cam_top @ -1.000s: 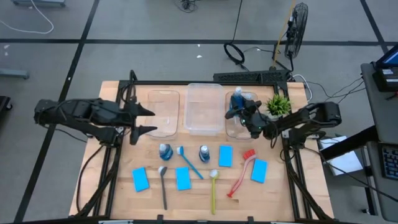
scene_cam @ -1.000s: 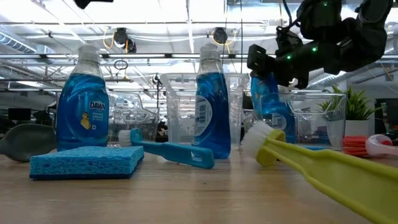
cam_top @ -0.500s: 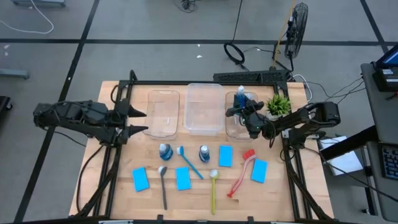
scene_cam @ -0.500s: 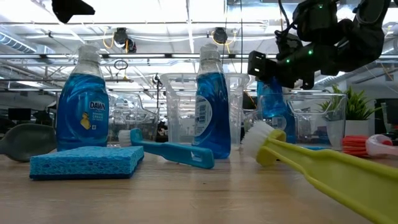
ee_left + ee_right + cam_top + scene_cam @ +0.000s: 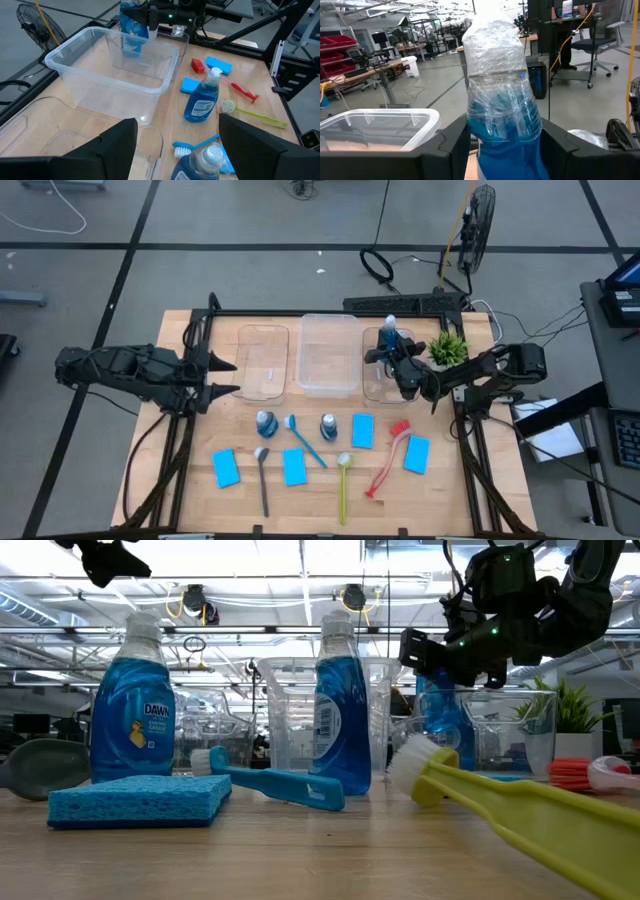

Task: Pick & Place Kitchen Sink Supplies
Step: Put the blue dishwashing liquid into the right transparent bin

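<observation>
My right gripper (image 5: 388,360) is shut on a blue bottle (image 5: 388,338) with a pale cap, above the right clear tub (image 5: 378,388). Two more blue bottles (image 5: 266,423) (image 5: 328,426) stand on the table. Blue sponges (image 5: 227,467) (image 5: 362,431) lie flat near them. So do the dark (image 5: 262,480), blue (image 5: 305,442), yellow-green (image 5: 343,485) and red (image 5: 388,465) brushes. My left gripper (image 5: 232,376) stands open and bare at the left tub's (image 5: 264,360) left rim. My right gripper pinches the bottle's blue body (image 5: 502,117) between its two fingers (image 5: 451,145), below the neck. The fingers come at it level, from the table's right side. The bottle stands upright, its lower part (image 5: 440,725) down inside the right tub; whether it touches the floor is hidden.
A larger clear tub (image 5: 328,355) stands between the left and right tubs. A small green potted plant (image 5: 447,348) sits just right of my right gripper. Two further sponges (image 5: 294,467) (image 5: 416,454) lie toward the near edge. Bare wood shows along the near edge.
My left gripper has drawn back toward the table's left edge and sunk a little, still open. The bottle in my right gripper has tipped from a slight lean to upright over the right tub.
</observation>
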